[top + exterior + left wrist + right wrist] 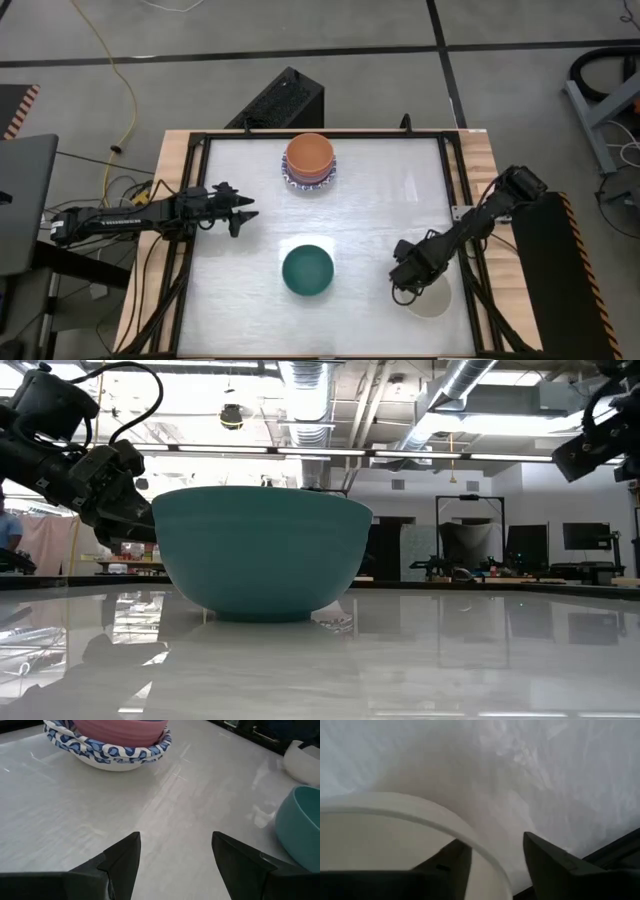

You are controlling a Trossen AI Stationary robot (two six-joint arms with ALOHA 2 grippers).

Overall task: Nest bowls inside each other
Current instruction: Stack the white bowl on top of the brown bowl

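Right gripper astride the cream bowl's rim, near the table's front right corner.

Cream bowl (432, 300) directly under the right gripper (407, 283), hard by the table's (390, 190) right edge; round, so no long axis to line up. Fingers parted with the wall between, one inside and one outside per the right wrist view; contact not yet clear. Left gripper (243, 211) open and empty near the left edge, far from it. Dark green bowl (307, 270) at front centre; orange-topped stack (309, 160) at the back edge.
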